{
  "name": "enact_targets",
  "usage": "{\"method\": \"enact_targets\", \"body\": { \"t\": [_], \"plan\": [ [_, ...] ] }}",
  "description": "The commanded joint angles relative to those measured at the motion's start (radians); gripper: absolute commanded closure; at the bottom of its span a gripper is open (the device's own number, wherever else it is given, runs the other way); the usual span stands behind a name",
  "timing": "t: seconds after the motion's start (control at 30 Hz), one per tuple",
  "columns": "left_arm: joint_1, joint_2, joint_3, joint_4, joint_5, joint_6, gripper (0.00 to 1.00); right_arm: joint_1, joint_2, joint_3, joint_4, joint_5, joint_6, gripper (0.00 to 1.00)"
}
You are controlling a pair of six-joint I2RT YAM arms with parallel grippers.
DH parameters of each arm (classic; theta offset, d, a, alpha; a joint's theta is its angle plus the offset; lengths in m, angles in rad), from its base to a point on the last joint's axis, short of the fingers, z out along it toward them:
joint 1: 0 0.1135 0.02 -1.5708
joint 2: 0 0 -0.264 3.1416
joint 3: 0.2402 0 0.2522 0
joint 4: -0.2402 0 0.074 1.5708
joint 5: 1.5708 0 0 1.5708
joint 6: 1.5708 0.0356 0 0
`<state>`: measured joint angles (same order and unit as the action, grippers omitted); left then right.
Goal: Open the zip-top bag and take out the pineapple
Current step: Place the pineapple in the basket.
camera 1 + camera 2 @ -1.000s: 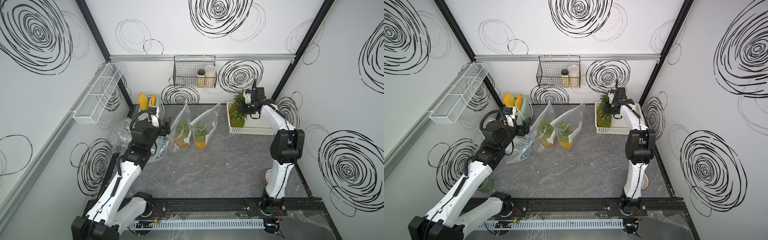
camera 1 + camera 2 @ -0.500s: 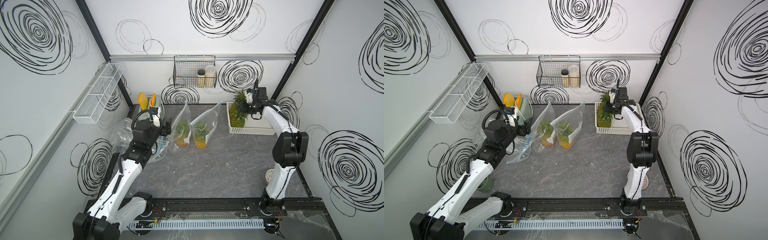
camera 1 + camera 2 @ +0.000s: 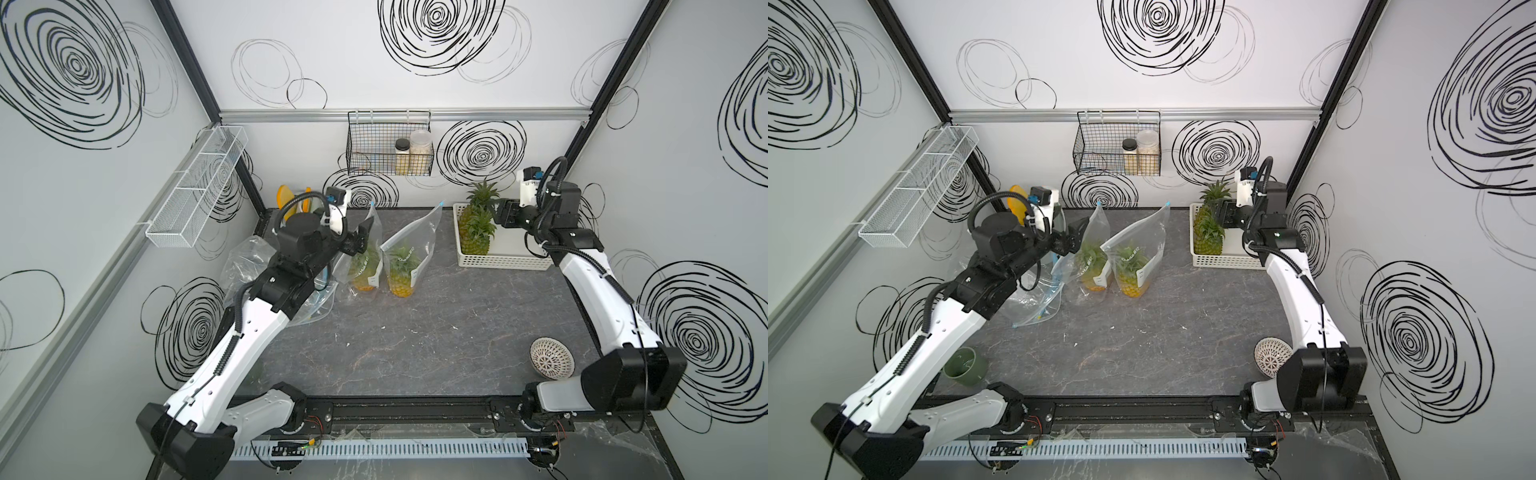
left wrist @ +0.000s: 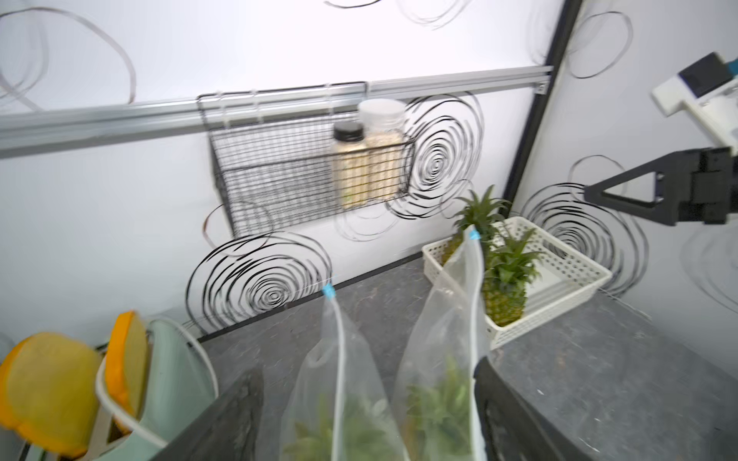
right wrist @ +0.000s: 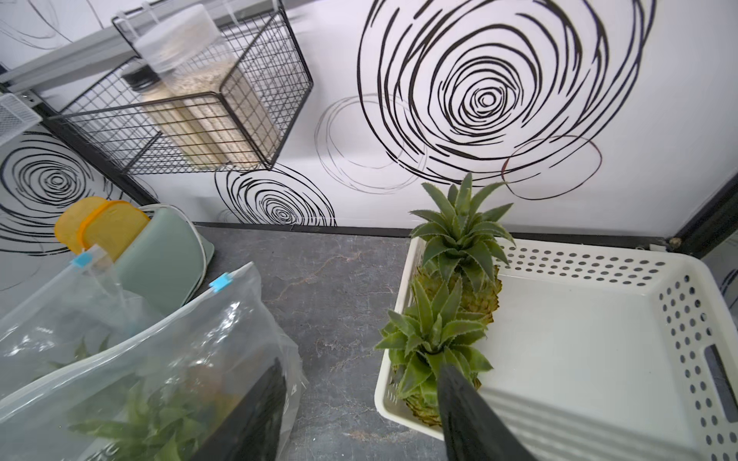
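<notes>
In a top view, left gripper [image 3: 360, 240] gapes beside clear zip-top bags [image 3: 409, 249] mid-frame; right gripper [image 3: 500, 216] gapes by white perforated basket [image 3: 503, 261].

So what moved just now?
The left gripper slid forward, jaws open, toward the nearest zip-top bag. The right gripper opened up beside the pineapples in the white basket, holding nothing, and that arm's elbow dropped low. That bag, the second bag and the basket stayed put.
</notes>
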<state>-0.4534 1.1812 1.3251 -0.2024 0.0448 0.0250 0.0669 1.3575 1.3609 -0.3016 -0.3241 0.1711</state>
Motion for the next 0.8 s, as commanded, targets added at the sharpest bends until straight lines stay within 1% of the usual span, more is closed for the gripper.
{"method": "enact_targets", "body": {
  "t": [0.0,0.07,0.13,0.2,0.27,0.43,0.53,0.63,0.7,0.77],
  "plan": [
    [-0.083,0.131,0.210,-0.226,0.032,0.088,0.14,0.017,-0.078,-0.097,0.026,-0.026,-0.010,0.36],
    [-0.129,0.242,0.350,-0.343,0.020,0.106,0.14,0.023,-0.118,-0.137,0.015,-0.013,-0.016,0.35],
    [-0.163,0.348,0.468,-0.431,-0.021,0.117,0.14,0.033,-0.143,-0.161,-0.003,-0.018,-0.031,0.35],
    [-0.178,0.447,0.559,-0.495,-0.034,0.127,0.14,0.047,-0.163,-0.184,-0.010,-0.008,-0.035,0.35],
    [-0.194,0.544,0.675,-0.573,-0.023,0.131,0.15,0.066,-0.184,-0.209,-0.004,0.002,-0.034,0.35],
    [-0.232,0.803,0.987,-0.761,-0.101,0.144,0.16,0.111,-0.206,-0.241,-0.011,0.010,-0.031,0.35],
    [-0.227,0.895,1.072,-0.792,-0.120,0.143,0.17,0.124,-0.218,-0.262,-0.007,0.009,-0.031,0.35],
    [-0.219,0.932,1.079,-0.799,-0.112,0.132,0.20,0.125,-0.228,-0.278,-0.008,0.021,-0.030,0.35],
    [-0.215,0.943,1.078,-0.811,-0.108,0.125,0.26,0.126,-0.231,-0.282,-0.005,0.023,-0.030,0.35],
    [-0.216,0.938,1.061,-0.820,-0.101,0.122,0.37,0.126,-0.230,-0.285,-0.002,0.021,-0.031,0.35]
  ]
}}
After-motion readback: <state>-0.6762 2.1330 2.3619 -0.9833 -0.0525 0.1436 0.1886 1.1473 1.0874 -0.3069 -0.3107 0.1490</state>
